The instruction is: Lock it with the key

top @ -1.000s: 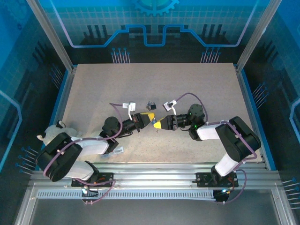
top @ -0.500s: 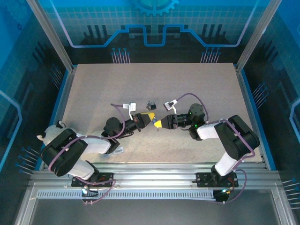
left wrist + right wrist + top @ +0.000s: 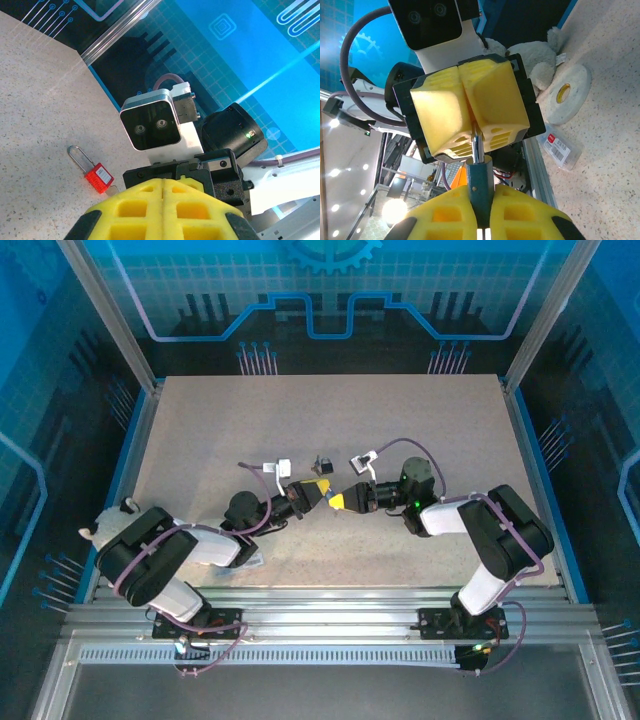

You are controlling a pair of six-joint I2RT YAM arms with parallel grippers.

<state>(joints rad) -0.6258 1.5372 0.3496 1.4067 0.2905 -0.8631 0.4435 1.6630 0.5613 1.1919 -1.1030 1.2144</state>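
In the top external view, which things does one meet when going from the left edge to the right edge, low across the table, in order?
White plush toy → clear plastic packet → left arm's yellow-padded end effector → right arm's yellow-padded end effector.

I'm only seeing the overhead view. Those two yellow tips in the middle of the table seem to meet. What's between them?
Observer: A key, in the right wrist view. The right end effector grips its blue-green head.
Operator: And the other end?
Observer: Its metal blade reaches the seam of the shut left end effector; whether it is pinched there, I cannot tell.
Operator: Where's the lock?
Observer: The left wrist view shows a red padlock lying flat on the table, apart from both arms.
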